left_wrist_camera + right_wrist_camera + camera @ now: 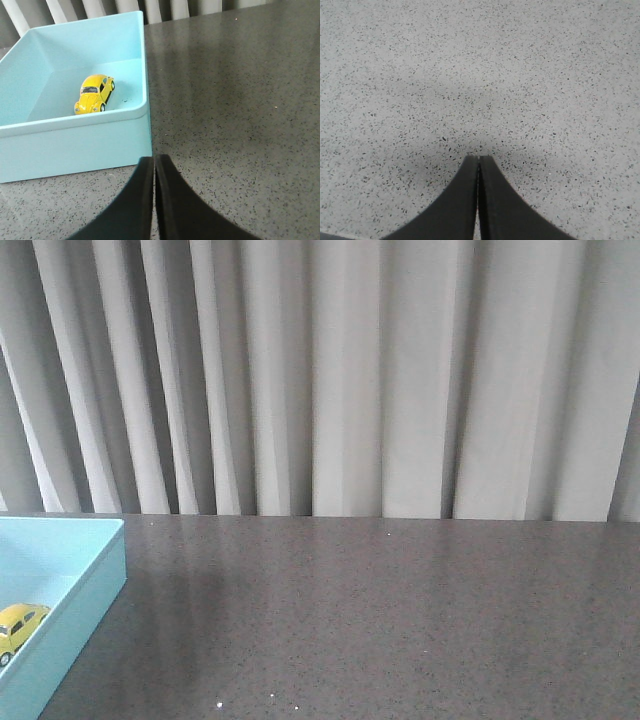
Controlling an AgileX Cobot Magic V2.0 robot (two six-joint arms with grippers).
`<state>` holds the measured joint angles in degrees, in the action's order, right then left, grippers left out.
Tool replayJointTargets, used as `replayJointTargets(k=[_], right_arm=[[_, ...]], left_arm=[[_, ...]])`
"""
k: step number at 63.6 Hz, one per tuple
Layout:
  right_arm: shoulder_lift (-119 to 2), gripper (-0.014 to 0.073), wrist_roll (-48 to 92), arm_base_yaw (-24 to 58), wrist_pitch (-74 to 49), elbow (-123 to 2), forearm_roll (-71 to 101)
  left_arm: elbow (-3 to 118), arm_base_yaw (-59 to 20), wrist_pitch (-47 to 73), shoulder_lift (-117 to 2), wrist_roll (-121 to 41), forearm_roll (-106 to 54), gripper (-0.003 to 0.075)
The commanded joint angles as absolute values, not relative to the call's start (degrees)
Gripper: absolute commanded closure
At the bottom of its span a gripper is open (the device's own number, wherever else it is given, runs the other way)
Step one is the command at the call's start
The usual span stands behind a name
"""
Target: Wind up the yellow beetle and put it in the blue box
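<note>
No writing or brand can be read anywhere, not on the box, the car or the table.

At the far left of the front view sits the blue box (88,585), only its right part in frame, on a dark speckled table (380,620) with a grey pleated curtain (340,370) hanging behind. The beetle (18,628) lies inside the box on its floor, near the right-hand wall, half cut off by the frame edge.

The left wrist view shows it whole: the beetle (94,93) stands on its wheels on the box floor, close to the corner where the near wall meets the side wall of the box (75,145), touching neither as far as I can see. The left gripper (154,167) is outside the box, over bare table by the box's near corner, its two black fingers (140,200) pressed together with only a hairline between them and nothing held. The beetle is apart from it, beyond the box wall.

The right gripper (478,166) hangs over plain speckled table, its fingers (497,205) likewise pressed together and holding nothing. Neither box nor beetle shows in that view.
</note>
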<state>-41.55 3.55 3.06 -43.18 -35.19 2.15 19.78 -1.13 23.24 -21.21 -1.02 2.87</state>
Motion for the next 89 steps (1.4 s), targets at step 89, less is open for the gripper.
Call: replayJointTargets(k=[89], right_arm=[[-21.2,0.0601,3.7,1.7,-17.1,-18.1,0.5]], left_arm=[[-0.9,-1.2,2.4,1.5,5.4,2.7,0.0725]])
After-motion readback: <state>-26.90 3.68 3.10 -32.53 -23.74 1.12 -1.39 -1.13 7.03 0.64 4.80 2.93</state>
